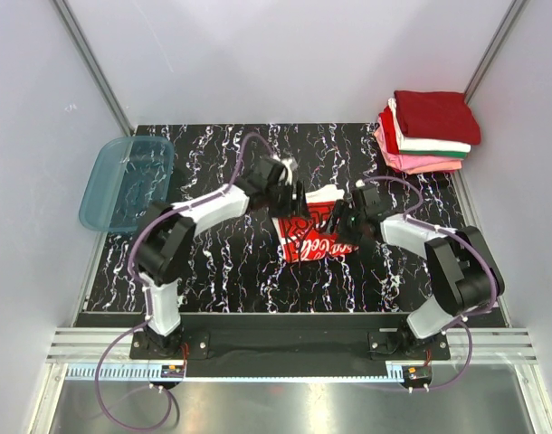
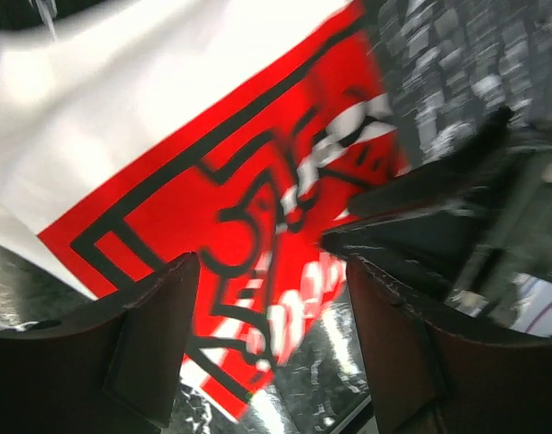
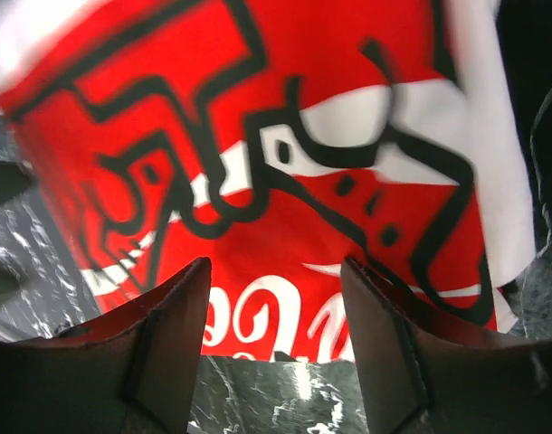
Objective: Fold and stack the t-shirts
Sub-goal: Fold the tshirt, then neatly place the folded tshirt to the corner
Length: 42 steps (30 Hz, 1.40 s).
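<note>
A white t-shirt (image 1: 310, 242) with a red-and-white lettered print lies folded on the black marbled table, between my two arms. My left gripper (image 1: 292, 203) hovers over its upper left part. In the left wrist view the gripper (image 2: 271, 334) is open, with the red print (image 2: 213, 208) showing in the gap and nothing gripped. My right gripper (image 1: 342, 220) hangs over the shirt's right side. The right wrist view shows it (image 3: 274, 334) open above the print's (image 3: 285, 181) near edge. A stack of folded t-shirts (image 1: 430, 131), dark red on top of white and pink, sits at the back right corner.
A translucent teal plastic tub (image 1: 127, 181) overhangs the table's (image 1: 213, 271) left edge at the back. Grey walls enclose the table on three sides. In the left wrist view the right arm's dark gripper body (image 2: 439, 226) sits close by, over the shirt.
</note>
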Available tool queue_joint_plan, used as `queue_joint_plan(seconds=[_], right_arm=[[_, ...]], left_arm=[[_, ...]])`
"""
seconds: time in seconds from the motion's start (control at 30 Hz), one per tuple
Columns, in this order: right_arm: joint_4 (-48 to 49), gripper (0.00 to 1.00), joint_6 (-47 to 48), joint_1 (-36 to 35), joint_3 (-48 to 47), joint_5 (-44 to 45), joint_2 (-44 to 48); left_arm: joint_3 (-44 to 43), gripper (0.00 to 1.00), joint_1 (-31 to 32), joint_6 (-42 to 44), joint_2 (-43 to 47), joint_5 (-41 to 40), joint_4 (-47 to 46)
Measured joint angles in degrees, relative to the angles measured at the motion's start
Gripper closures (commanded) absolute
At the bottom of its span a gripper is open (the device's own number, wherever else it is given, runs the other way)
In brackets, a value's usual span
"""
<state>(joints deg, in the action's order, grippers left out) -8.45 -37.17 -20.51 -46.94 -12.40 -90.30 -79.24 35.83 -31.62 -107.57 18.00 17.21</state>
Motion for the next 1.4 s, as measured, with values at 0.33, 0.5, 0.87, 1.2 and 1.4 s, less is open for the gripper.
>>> queue_joint_plan(seconds=[0.33,0.5,0.87,1.2,1.4], right_arm=[[8.22,0.24,-6.67,-6.03,11.76,1.29,7.67],[-3.67,0.00,-7.61,-8.52,12.46,1.29,20.44],[-9.20,0.00,1.88,5.92,-5.62,1.64,13.25],[1.79,0.09,5.44,7.98,-11.10,-12.35,-13.60],[18.45,0.50,0.96,7.98,-10.23,-23.65,-20.90]], left_arm=[[17.62,0.32,1.60,-1.42,1.97,1.90,-11.91],[22.40,0.20,2.54,0.66,8.04,-0.72,-8.55],[8.55,0.11,-1.07,9.38,16.57,-10.80,14.58],[9.18,0.08,-6.51,12.68,37.40,-13.88,25.35],[15.26,0.04,-11.21,13.94,48.41,-14.97,30.60]])
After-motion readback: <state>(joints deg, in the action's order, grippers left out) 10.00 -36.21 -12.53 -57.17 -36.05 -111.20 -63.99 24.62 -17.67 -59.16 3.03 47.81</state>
